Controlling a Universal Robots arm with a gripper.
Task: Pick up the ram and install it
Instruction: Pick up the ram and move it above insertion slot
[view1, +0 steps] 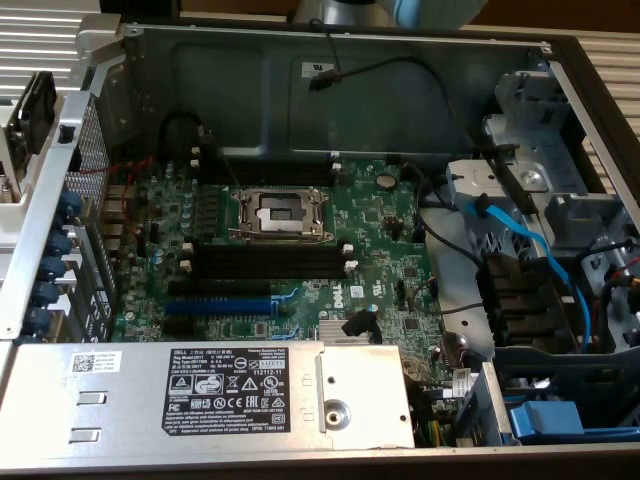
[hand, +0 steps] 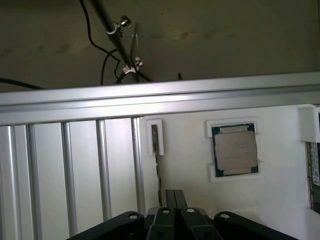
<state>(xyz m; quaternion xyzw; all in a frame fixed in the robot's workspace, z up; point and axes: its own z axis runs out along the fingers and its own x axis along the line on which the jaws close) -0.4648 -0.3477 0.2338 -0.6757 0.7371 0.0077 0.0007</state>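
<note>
Currently the pincer (hand: 175, 200) is clenched, empty, just beside the ram (hand: 155, 140) standing on edge in its white tray (hand: 190, 175). Lowered so, it could strike the ram, not straddle it.

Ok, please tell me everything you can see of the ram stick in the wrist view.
The ram shows edge-on as a thin dark strip, slightly greenish, standing on its long edge. Its far end sits inside a small white bracket on the white tray, next to the aluminium rails. The hand, shut, is close beside its near end; whether they touch, I cannot tell.
</note>
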